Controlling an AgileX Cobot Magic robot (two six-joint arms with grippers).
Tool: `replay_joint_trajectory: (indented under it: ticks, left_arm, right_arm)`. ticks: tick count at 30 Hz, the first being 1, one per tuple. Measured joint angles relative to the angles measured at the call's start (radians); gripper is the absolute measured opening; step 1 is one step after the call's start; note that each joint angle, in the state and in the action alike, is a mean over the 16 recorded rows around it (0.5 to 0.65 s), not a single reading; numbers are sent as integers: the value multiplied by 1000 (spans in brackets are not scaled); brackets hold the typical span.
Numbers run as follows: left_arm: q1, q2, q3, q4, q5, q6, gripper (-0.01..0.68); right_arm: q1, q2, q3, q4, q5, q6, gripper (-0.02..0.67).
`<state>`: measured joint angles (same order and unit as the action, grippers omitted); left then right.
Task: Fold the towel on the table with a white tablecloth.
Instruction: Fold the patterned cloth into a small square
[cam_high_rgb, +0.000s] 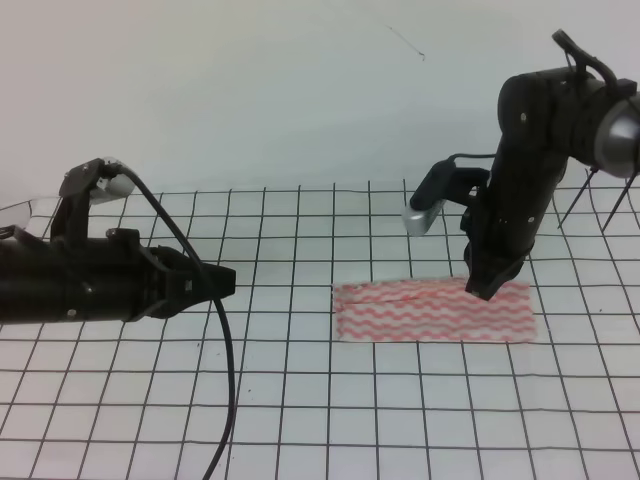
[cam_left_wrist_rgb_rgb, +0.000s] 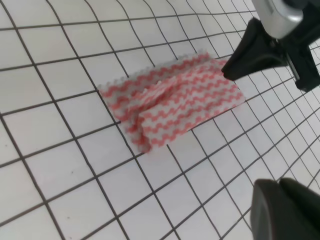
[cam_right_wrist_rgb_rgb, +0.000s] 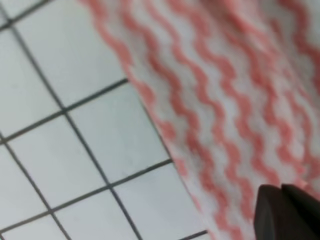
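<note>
Towel, the thin pink-red and white wavy-striped cloth (cam_high_rgb: 434, 311), is lying as a long narrow rectangle on the white tablecloth with thin black grid lines (cam_high_rgb: 300, 420), right of centre on the large flat table (cam_high_rgb: 120, 400). In the left wrist view the towel (cam_left_wrist_rgb_rgb: 172, 100) is showing as doubled over, with a raised fold running along its middle and one rumpled corner at the near end; the edges are looking slightly frayed.

My right arm is reaching down steeply from the upper right, and my right gripper (cam_high_rgb: 490, 290) is pointing at the far long edge of the towel, toward its right end. The tip is sitting right at the cloth, but I cannot tell whether it is touching or pinching it. The fingers are looking drawn together into one dark point in the high view and in the left wrist view (cam_left_wrist_rgb_rgb: 231, 70). The right wrist view is blurred: stripes close up, a dark fingertip (cam_right_wrist_rgb_rgb: 287, 212) in the lower right corner over the towel.

My left arm is lying low and level on the left, well apart from the towel. My left gripper (cam_high_rgb: 222, 280) is aiming toward it, hovering over bare grid squares; I cannot tell how its jaws are standing.
</note>
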<state>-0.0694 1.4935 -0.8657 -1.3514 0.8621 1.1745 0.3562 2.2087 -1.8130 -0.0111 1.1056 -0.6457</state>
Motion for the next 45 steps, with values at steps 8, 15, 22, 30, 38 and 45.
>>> replay_joint_trajectory:
  ticks: [8,15,22,30,38,45]
  left_arm:
    - [0,0,0,-1,2,-1,-2]
    - [0,0,0,-1,2,-1,-2]
    - [0,0,0,-1,2,0,-2]
    - [0,0,0,-1,2,2,-2]
    - [0,0,0,-1,2,3,-2]
    - [0,0,0,-1,2,2,-2]
  right_arm:
    - [-15,22,-5,74,48,-86,0]
    - [-31,41,-26,30,-8,-21,-1]
    - [-36,46,-56,107,-24,-25,-1]
    - [-6,51,-74,325,12,-158,26]
    - [51,84,-74,420,-17,-244,108]
    - [84,117,-74,430,-34,-270,164]
